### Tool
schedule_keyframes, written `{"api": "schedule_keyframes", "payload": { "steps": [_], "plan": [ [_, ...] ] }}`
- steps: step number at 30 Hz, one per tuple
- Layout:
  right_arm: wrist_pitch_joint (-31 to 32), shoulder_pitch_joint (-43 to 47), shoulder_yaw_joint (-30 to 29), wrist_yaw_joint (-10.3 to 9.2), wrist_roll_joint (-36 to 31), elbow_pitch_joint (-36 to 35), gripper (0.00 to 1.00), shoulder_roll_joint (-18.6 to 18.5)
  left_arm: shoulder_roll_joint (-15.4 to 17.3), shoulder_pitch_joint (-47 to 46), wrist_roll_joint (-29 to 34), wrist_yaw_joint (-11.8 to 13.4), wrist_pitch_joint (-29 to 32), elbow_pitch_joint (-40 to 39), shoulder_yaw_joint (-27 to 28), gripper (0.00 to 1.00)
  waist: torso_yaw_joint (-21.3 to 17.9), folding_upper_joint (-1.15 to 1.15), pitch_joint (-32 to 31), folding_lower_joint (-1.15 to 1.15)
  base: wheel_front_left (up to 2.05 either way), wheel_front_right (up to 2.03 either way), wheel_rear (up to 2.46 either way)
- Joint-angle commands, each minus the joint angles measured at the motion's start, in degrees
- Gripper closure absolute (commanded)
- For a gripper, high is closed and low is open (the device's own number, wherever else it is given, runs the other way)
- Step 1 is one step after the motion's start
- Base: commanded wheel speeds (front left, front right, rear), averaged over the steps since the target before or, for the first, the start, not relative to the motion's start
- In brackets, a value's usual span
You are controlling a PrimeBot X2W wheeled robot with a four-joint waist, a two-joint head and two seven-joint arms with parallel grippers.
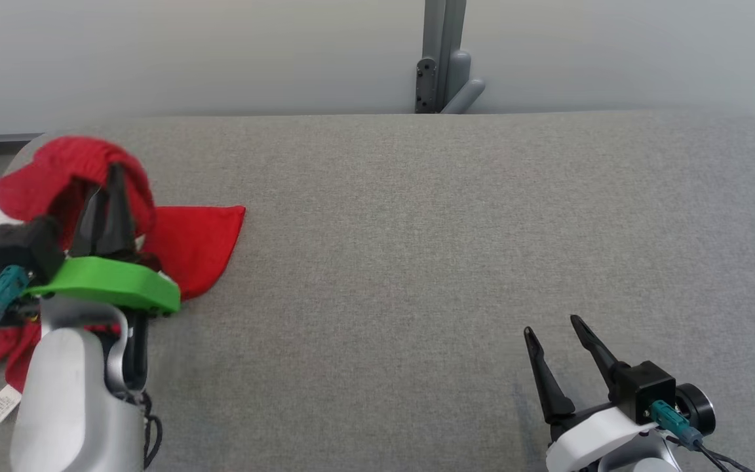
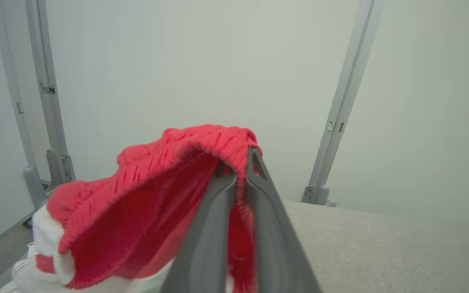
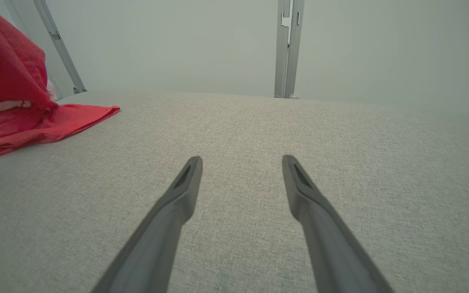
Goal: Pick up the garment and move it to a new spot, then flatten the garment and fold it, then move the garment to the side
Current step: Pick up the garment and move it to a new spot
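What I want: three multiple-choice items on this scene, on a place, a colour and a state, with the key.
1. Where on the grey fabric-covered table lies the red-and-white knitted garment? A left end; B middle; C right end.
2. What colour is the curved bracket behind the left fingers? A blue; B green; C yellow.
3. How do the right fingers stand? A shut on cloth; B shut, empty; C open, empty.
Key: A, it is heaped at the head view's left; B, bright green; C, they stand apart over bare table.
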Motion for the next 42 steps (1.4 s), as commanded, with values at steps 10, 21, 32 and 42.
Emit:
{"api": "schedule_keyframes", "payload": {
  "steps": [10,21,32,42],
  "plan": [
    [-0.19,-1.84,0.35,-0.02,1.87,-0.9,0.0,0.04,-3.6,-0.87,-5.86,-0.3,12.45,-26.65,-15.43,1.0,-9.21,0.24,-0.3,0.0,0.0,0.0,0.0],
    [-0.19,-3.29,1.31,-0.02,4.58,-2.08,0.0,0.07,-3.7,0.93,-6.83,5.17,15.0,-25.05,-26.99,1.0,-20.48,0.24,2.78,0.0,0.0,0.0,0.0],
    [-0.19,-2.31,0.27,-0.02,5.44,-1.96,0.0,0.09,-0.83,2.46,-7.23,3.11,8.05,5.26,-26.47,1.0,-23.19,0.24,4.76,0.0,0.0,0.0,0.0],
    [-0.19,-1.61,-1.11,-0.02,3.11,-1.37,0.0,0.05,-0.04,2.1,-1.48,7.1,-3.25,13.06,-28.53,0.0,-19.04,0.24,2.73,0.0,0.0,0.0,0.0]
  ]
}}
